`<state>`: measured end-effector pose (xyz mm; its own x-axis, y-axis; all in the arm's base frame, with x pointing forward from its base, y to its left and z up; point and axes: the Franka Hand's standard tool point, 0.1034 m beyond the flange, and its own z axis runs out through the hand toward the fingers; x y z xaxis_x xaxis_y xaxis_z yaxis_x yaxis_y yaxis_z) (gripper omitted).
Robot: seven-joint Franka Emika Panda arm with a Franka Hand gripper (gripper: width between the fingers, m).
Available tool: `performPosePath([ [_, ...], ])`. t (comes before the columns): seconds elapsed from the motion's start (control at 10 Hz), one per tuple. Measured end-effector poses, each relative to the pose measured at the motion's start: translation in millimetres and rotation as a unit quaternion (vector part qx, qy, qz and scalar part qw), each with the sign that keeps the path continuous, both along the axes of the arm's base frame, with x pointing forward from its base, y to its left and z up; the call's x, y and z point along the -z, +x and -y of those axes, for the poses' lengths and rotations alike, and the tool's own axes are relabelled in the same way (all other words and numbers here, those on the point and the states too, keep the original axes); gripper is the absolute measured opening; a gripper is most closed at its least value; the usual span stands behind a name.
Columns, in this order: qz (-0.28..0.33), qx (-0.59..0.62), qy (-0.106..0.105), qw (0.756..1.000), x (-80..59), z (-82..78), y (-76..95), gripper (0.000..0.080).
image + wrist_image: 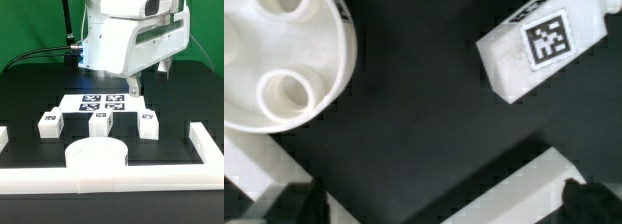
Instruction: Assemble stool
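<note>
1. Three legs stand in a row on the black table (30,95), apart from one another, each with a square tag on top.
2. Taking the exterior view as a clock face around the middle leg (99,122), a second leg (47,122) lies at 9 o'clock and a third leg (148,122) at 3 o'clock.
3. The seat (97,153) lies flat at 6 o'clock from the middle leg, near it but apart. It is just beside the front rail (120,180); whether they touch I cannot tell.
4. The marker board (100,102) lies at 12 o'clock from the middle leg, close behind the row.
5. The arm (125,40) hangs over the table at about 1 o'clock from the middle leg, nearer the camera than the board, toward the right rail.
6. In the wrist view the gripper (438,196) is spread wide, its dark fingers (583,192) far apart with bare table and parts of the white rails between them; it holds nothing.
7. That view also shows the seat's round sockets (292,95) facing up and one tagged leg lying apart from the seat.
</note>
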<state>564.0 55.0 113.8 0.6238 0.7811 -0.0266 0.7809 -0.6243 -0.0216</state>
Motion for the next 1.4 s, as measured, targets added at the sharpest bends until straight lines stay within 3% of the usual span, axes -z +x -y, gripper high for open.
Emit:
performPosePath([
  [0.6,0.0,-0.008,0.0,1.0,1.0,2.2,-0.8,0.065],
  [0.8,-0.012,-0.036,-0.002,0.999,16.8,28.3,-9.7,0.065],
  [1.1,-0.016,-0.057,0.003,0.998,48.4,62.6,-6.8,0.065],
  [1.4,-0.014,-0.057,0.004,0.998,48.1,60.4,-3.3,0.065],
])
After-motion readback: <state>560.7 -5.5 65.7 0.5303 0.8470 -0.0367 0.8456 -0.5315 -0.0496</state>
